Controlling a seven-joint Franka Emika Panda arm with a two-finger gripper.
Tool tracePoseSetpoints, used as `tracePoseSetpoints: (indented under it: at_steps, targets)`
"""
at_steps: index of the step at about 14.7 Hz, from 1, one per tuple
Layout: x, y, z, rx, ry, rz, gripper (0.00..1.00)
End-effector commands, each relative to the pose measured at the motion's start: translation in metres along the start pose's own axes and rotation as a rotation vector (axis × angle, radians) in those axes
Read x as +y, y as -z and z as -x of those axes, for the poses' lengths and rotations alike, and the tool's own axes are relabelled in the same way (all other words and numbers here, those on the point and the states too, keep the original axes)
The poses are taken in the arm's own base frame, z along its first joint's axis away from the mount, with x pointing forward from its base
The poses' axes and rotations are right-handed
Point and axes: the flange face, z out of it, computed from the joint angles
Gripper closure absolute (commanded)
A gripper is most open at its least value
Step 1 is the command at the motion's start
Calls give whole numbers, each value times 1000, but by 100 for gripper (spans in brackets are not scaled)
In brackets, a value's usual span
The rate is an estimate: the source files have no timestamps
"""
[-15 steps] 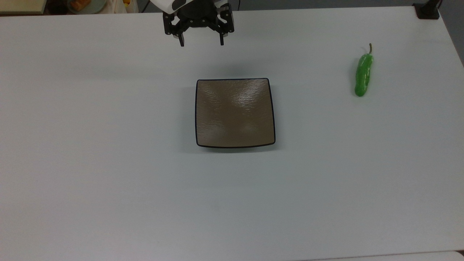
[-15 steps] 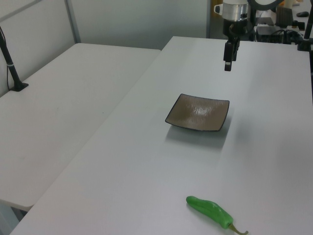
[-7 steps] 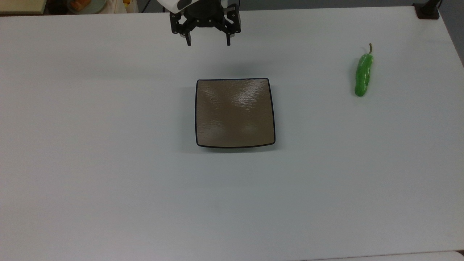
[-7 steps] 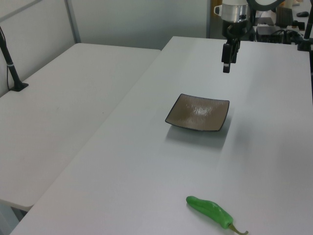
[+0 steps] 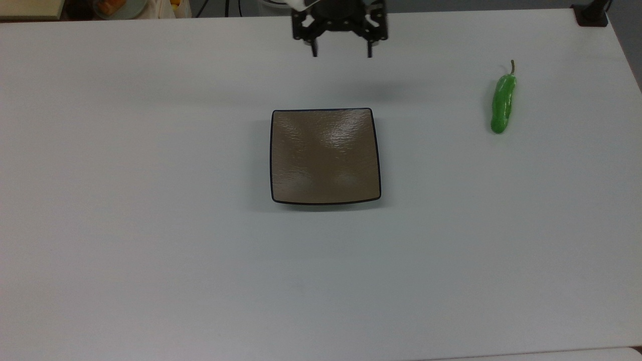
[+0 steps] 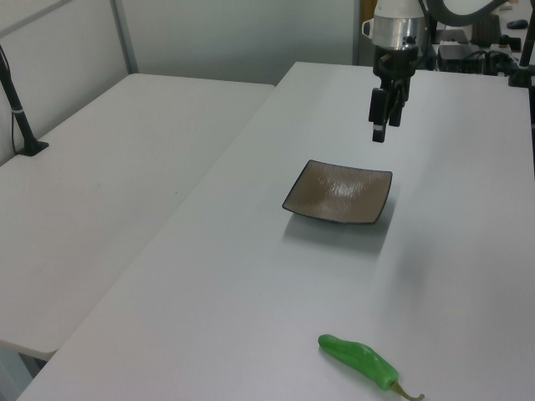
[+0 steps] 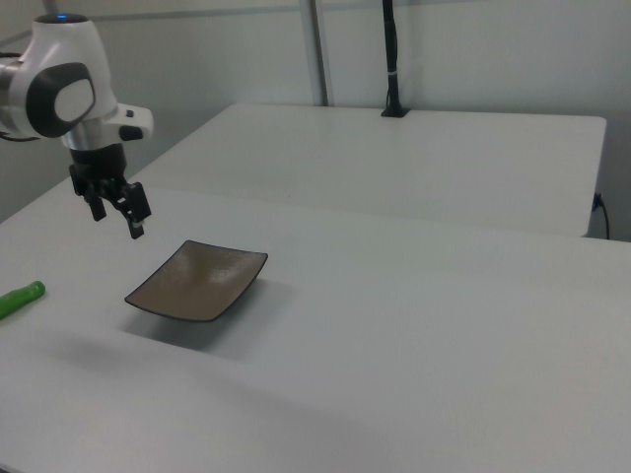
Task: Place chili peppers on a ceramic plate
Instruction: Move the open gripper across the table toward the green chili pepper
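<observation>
A Franka arm's pincer (image 5: 341, 52) is hanging at the top centre of the top view, fingers spread apart and gripping nothing; in the left view the pincer (image 6: 381, 125) is hovering at upper right, above the white worktop (image 5: 150, 225) and beyond the far edge of the ceramic plate (image 5: 325, 155); in the right view the pincer (image 7: 118, 215) is showing at upper left, above and just to the left of the plate (image 7: 197, 281).

The square brown plate is lying bare in the middle of the top view; the green chili pepper (image 5: 502, 103) is lying flat on the worktop at the upper right of that frame, well apart from the plate, its thin stem pointing toward the top edge; in the left view the pepper (image 6: 361, 362) is sitting at the bottom, right of centre; in the right view only its green tip (image 7: 20, 297) is poking in at the left edge.

By the look of it, the reach toward the plate is the step in hand, with no grasp made; the next move is calling for travel toward the top view's middle, a descent over the plate's rim, and fingers set across its thin edge; the glossy surface is likely making a slip the main risk.
</observation>
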Motion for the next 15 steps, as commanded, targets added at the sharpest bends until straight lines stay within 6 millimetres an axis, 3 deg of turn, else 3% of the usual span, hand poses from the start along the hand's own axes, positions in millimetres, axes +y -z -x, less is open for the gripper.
tracePoseSetpoints:
  at_steps: [1, 5, 8, 13, 15]
  targets:
    - [-34, 21, 7, 57, -68, -68, 0]
    - [-85, 22, 17, 91, -109, -130, 0]
    - [-123, 2, 22, 96, -133, -165, 0]
    - [-188, -49, 46, 34, -95, -191, 0]
    - [-204, -66, 50, 26, -85, -200, 0]
